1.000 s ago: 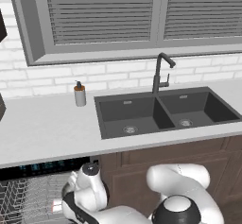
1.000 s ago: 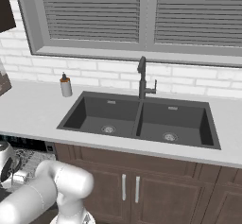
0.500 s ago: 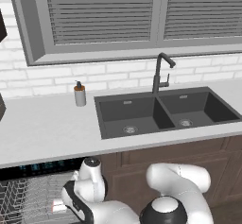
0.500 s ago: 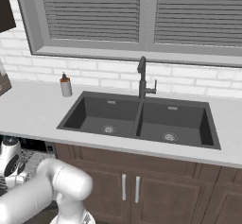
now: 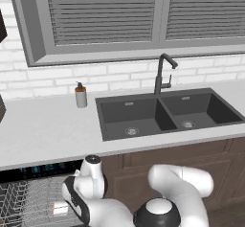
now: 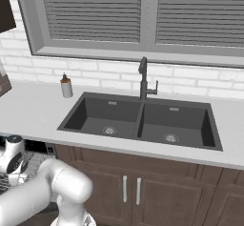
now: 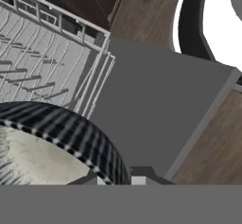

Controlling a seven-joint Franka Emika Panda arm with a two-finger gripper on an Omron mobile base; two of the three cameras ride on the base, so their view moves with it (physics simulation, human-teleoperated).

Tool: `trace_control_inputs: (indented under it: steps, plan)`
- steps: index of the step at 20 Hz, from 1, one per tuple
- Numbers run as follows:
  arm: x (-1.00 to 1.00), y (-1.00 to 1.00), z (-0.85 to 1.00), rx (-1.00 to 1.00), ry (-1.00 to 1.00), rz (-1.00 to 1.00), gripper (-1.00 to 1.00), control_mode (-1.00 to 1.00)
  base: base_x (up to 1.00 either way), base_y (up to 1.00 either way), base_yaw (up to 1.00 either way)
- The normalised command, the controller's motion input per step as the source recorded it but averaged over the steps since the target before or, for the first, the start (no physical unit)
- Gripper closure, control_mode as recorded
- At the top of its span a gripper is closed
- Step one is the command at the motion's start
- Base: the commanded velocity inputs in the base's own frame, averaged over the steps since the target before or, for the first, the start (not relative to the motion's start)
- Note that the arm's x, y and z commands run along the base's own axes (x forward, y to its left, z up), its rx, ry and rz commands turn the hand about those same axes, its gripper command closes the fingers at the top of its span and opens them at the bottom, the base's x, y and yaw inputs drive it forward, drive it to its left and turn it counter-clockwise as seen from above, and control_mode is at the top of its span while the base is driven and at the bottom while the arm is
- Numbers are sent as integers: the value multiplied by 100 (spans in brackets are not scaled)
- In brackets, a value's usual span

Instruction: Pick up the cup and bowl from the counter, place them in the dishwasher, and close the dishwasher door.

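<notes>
Hand view: dark grey round bowl with pale speckled inside at lower left, rim pinched by the closed-down gripper, above pale grey wire rack of the open dishwasher and flat dark grey dishwasher door. Left base view: arm bent low beside the rack, under the long light grey countertop with dark double sink.

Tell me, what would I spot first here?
Probably the big dark sink in the long pale counter, with a tall black tap behind it and a small soap bottle to its left. Below, the white robot arm bends down by the open dishwasher. In the hand view, a dark bowl sits right at the fingers, over the rack.
</notes>
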Motion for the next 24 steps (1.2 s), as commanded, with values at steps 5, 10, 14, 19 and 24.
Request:
trace_control_inputs:
  steps: [5,10,14,19,24]
  plan:
    - [60,0,-5,0,6,0,100,-100,0,0,0]
    - [31,0,-41,0,9,0,100,-100,0,0,0]
    - [0,0,-94,-4,17,0,100,-100,0,0,0]
    - [0,0,-80,-3,15,0,100,-100,0,0,0]
    - [0,0,-41,0,10,0,100,-100,0,0,0]
